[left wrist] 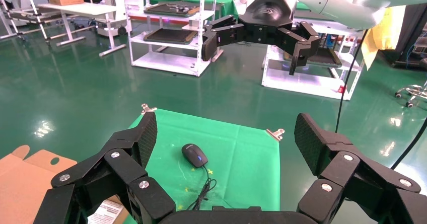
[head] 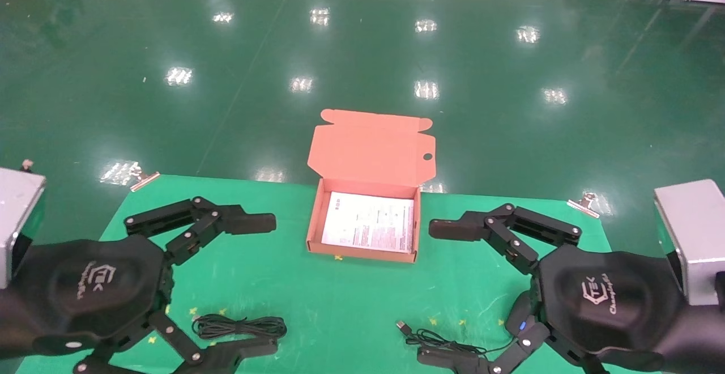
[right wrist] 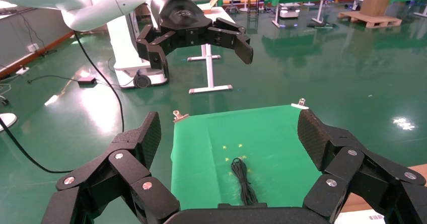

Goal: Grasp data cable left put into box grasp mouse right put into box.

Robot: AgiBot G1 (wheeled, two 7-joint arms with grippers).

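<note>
While both grippers are hovering wide open, nothing is packed yet.
Cable point(head: 239, 326) is lying near left gripper point(head: 249, 283), mouse point(left wrist: 195, 155) beneath right gripper point(head: 447, 292); box point(head: 317, 215) is waiting between; loose cords risk snagging.

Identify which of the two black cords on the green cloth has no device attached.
The data cable, the looped bundle beneath the left pincer. The other cord runs to the mouse under the right pincer.
</note>
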